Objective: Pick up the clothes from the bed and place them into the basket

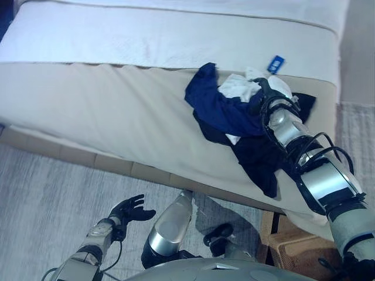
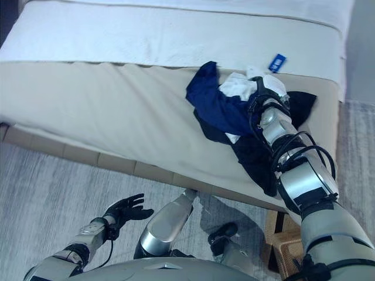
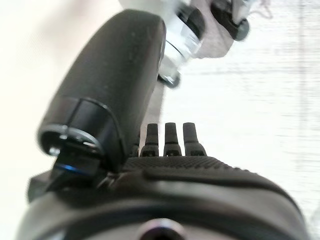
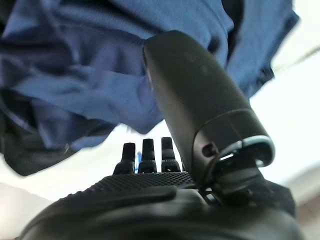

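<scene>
A pile of clothes lies on the right part of the beige bed (image 1: 105, 117): a blue garment (image 1: 220, 105), a white one (image 1: 239, 88) and a dark one (image 1: 258, 158) that reaches the bed's near edge. My right hand (image 1: 265, 92) lies at the pile, beside the white and blue cloth. In the right wrist view my right hand (image 4: 150, 200) has straight fingers and its thumb stands free, with the blue cloth (image 4: 90, 65) just past them. My left hand (image 1: 130, 209) hangs open and empty low over the floor. The brown wicker basket (image 1: 299, 249) stands on the floor at the bed's near right corner.
A small blue object (image 1: 275, 63) lies on the bed just behind the pile. A white cover (image 1: 176, 29) spans the far part of the bed. Grey floor (image 1: 47, 193) runs along the bed's near side.
</scene>
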